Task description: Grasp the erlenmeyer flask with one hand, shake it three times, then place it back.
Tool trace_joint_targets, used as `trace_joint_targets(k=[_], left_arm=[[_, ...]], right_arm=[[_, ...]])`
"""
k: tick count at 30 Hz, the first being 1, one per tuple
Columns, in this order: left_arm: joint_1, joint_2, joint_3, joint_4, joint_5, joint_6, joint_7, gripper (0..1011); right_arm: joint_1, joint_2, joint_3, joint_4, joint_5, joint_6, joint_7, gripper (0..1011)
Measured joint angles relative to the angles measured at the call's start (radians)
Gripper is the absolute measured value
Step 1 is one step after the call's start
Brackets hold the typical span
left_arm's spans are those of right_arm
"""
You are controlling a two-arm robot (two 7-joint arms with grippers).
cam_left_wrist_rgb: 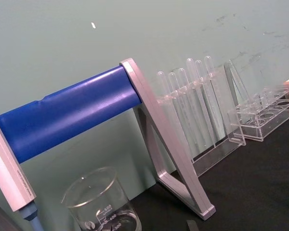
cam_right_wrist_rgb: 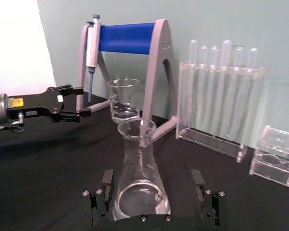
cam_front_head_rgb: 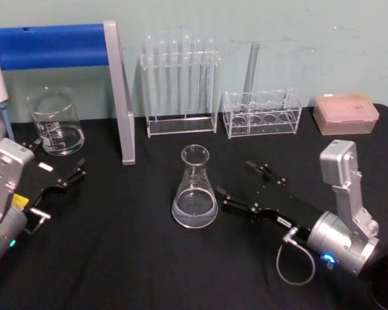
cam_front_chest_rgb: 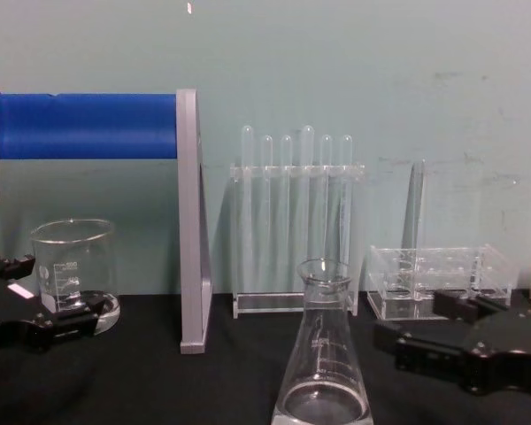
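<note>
The right claw (cam_front_head_rgb: 235, 179) lies low over the black bench (cam_front_head_rgb: 149, 265), released, its two jaws spread wide and aimed at the erlenmeyer flask (cam_front_head_rgb: 194, 190). The flask stands upright near the middle of the bench, just beside the fingertips, not yet between them, with a little clear liquid in its base. The right wrist view shows its cone centred in the gap. The next move looks like a straight slide forward until both jaws flank the glass. Close gently, since a sloped glass wall may slip. Keep it upright when lifting. The test tube rack (cam_front_head_rgb: 180, 84) stands well behind. The left claw (cam_front_head_rgb: 55, 161) rests released at the bench's left, near a beaker (cam_front_head_rgb: 55, 123).
</note>
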Motion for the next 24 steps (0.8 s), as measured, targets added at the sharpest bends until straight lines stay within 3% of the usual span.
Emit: trace_joint_targets(k=[14, 24], left_arm=[[0.0, 0.0, 0.0, 0.0, 0.0, 0.0, 0.0, 1001], [0.0, 0.0, 0.0, 0.0, 0.0, 0.0, 0.0, 1001]], right_arm=[[0.09, -0.075, -0.041, 0.097, -0.101, -0.005, 0.045, 1000], [0.147, -0.133, -0.037, 0.171, -0.134, -0.014, 0.063, 1000]])
